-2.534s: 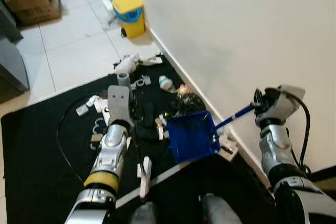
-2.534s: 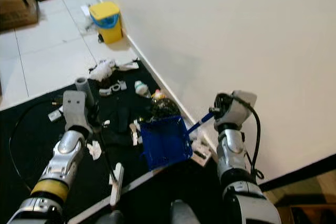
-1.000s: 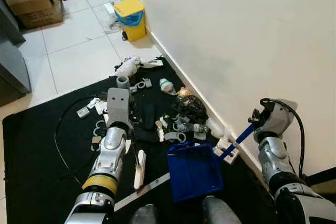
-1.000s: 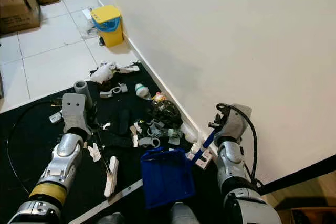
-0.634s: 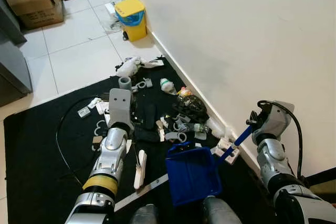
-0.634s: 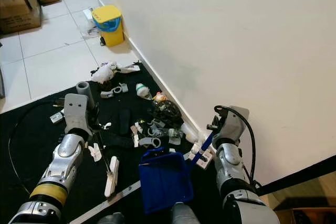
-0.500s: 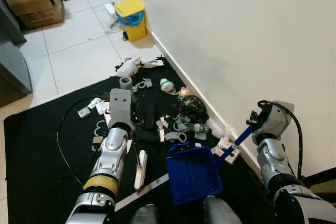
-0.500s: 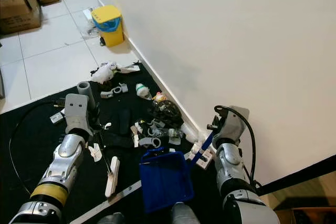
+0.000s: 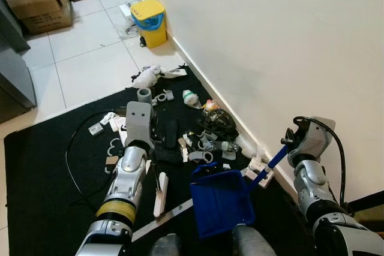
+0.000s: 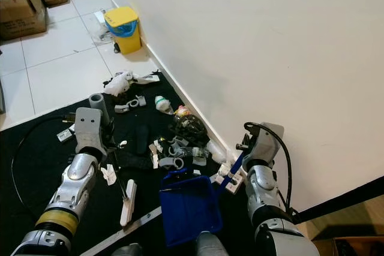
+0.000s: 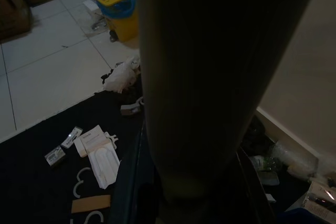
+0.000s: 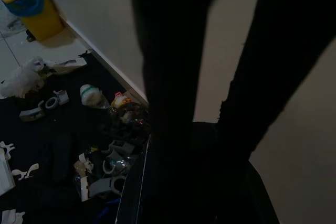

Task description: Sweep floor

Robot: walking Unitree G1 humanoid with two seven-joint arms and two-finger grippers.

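The right gripper (image 9: 292, 138) is clamping the handle of the blue dustpan (image 9: 221, 201), resting empty near the black mat's (image 9: 36, 184) near edge by the wall. The left gripper (image 9: 147, 148) is gripping the brush (image 9: 159, 191). Beyond, litter (image 9: 207, 136) is lying unswept; the yellow bin (image 9: 148, 21) is waiting farther off.

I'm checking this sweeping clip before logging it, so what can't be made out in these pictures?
- Left gripper: its silver housing hides the fingers around the broom stick in the eye views.
- Both wrist views: a dark shape close to the lens hides the middle.
- Litter pile: pieces too small to name.
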